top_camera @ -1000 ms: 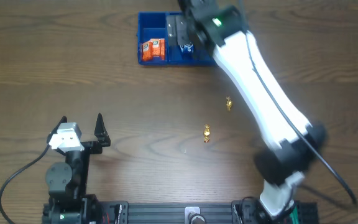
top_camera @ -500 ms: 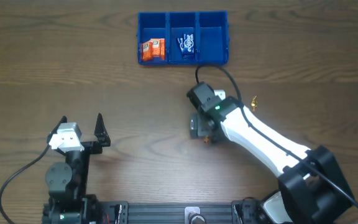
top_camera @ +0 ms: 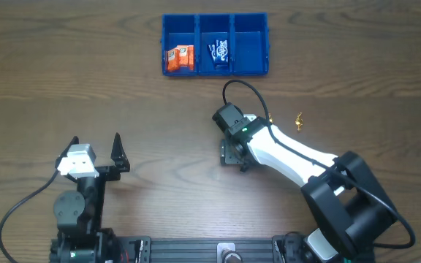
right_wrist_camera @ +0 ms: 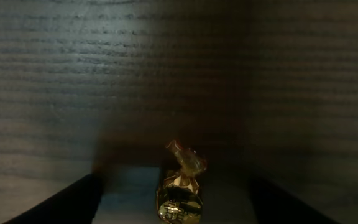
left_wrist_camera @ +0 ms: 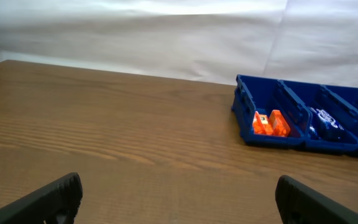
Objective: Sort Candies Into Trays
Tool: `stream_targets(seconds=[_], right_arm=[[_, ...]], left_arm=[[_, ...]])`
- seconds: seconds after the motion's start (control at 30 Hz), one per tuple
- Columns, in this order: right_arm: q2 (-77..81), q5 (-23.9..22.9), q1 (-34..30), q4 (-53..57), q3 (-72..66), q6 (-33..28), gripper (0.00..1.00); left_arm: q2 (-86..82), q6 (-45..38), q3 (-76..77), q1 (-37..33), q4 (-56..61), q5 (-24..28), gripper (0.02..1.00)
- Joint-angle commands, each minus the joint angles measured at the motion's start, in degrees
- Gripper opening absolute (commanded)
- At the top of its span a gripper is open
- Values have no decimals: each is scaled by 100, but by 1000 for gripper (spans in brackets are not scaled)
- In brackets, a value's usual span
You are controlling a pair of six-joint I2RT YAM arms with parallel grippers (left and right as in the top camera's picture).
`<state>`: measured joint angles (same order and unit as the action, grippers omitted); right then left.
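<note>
Listing by size: one wooden table; one blue tray, three compartments, well beyond the right pincer, containing two orange packets and blue wrappers, print unreadable. Left pincer: spread wide. Right pincer: spread, fingers straddling one gold candy, long axis running between them, twisted end outward. Second gold candy: apart, to its right.

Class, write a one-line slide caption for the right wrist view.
Open right tool straddling a gold-wrapped candy on the wooden table.
</note>
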<state>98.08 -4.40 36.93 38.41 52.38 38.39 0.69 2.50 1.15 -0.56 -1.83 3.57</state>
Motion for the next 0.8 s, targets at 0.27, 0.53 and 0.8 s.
stream_targets(seconds=[0.27,0.53,0.8], right_arm=[[52,-39,13,-20,-20,68,321],[-245,-81,13,-81,-20,61,194],[-1567,-828,-555,1427,2157,-704,185]], left_arm=[[-31,-83,-85,-17,-238,72,998],[-31,-83,-85,-17,-238,72,998],[-31,-83,-85,-17,-238,72,998]])
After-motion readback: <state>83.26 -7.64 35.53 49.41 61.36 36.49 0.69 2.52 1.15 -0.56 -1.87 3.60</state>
